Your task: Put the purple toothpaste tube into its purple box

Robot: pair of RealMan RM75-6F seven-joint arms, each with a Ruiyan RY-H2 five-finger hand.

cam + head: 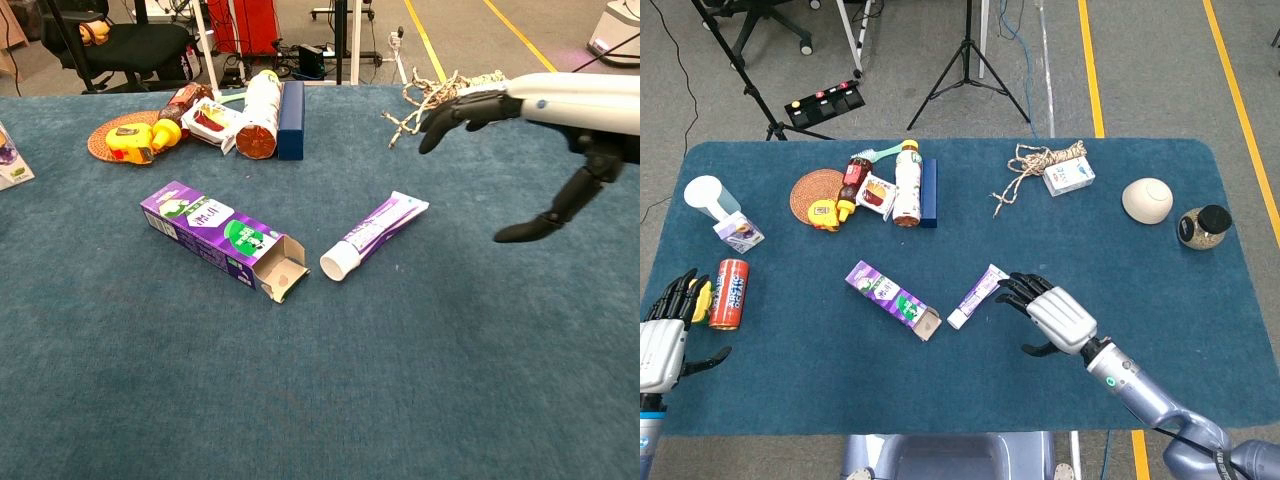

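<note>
Right hand (1055, 313) spread and empty just right of tube (977, 296), box (892, 299) left of tube, left hand (664, 342) spread and empty far left

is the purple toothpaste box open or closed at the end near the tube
Open: the purple cardboard toothpaste box lies flat with its end flaps folded out, showing brown inside, facing the purple toothpaste tube's white cap.

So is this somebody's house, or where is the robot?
Probably a lab or workshop, not a house: a tripod and cables stand on grey flooring with yellow floor lines, behind a blue-covered table of mixed test items.
</note>
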